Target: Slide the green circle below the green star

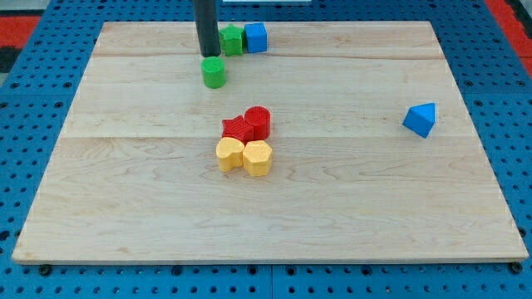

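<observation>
The green circle (214,72) stands near the view's top, left of centre on the wooden board (125,191). The green star (231,40) sits up and to the right of it, at the board's top edge, touching a blue cube (256,37) on its right. My tip (209,55) is at the end of the dark rod, just above the green circle and just left of the green star, close to both.
A red star (238,127) and red circle (258,122) sit together at the board's centre, with two yellow blocks (230,154) (258,158) touching below them. A blue triangular block (421,120) lies at the view's right.
</observation>
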Available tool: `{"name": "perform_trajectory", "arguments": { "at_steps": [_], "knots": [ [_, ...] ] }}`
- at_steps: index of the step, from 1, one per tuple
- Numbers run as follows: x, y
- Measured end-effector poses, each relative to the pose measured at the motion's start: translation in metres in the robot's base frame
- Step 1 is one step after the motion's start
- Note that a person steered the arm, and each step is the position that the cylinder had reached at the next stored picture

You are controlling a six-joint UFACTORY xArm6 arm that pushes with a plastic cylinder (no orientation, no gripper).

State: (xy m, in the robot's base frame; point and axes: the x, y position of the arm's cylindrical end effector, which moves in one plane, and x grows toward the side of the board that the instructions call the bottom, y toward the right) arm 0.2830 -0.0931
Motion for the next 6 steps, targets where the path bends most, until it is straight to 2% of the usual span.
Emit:
{"name": "perform_trajectory", "arguments": {
  "at_steps": [2,3,4,6],
  "knots": [
    [0.049,-0.059],
    [0.064,-0.007],
    [0.059,0.027],
    [0.039,0.058]
  ]
}}
